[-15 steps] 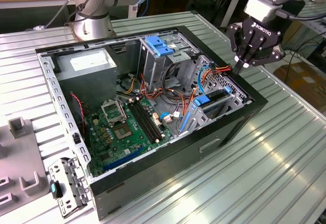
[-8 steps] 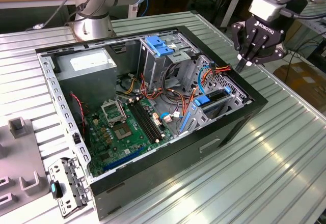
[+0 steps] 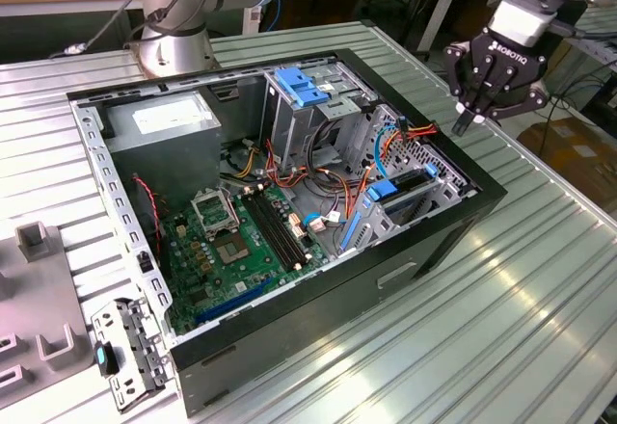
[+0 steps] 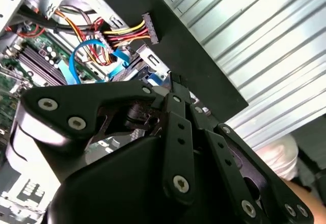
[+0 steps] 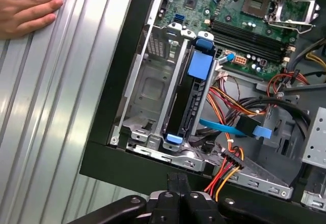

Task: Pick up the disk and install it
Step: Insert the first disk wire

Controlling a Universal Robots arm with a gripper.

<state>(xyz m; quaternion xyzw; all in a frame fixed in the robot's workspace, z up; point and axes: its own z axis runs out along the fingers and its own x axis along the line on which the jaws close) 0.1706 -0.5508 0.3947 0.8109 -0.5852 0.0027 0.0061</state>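
The disk [image 5: 199, 65] stands on edge in a slot of the metal drive cage [image 5: 153, 86] at the case's right-hand corner in the exterior view. Its blue frame and dark side show, and its label is hidden. In the exterior view the disk [image 3: 395, 191] sits low in the cage on the exterior view's right. My gripper [image 3: 463, 121] hangs above and outside that corner of the case, apart from the disk. In both wrist views the gripper [image 5: 177, 179] [image 4: 177, 80] is shut, fingertips together with nothing between them.
The open black computer case [image 3: 453, 241] lies on a ribbed metal table. Inside are a grey power supply [image 3: 169, 116], a blue bracket [image 3: 304, 87], the motherboard [image 3: 231, 241] and loose cables [image 5: 232, 165]. A person's hand [image 5: 28, 5] rests on the table beside the case.
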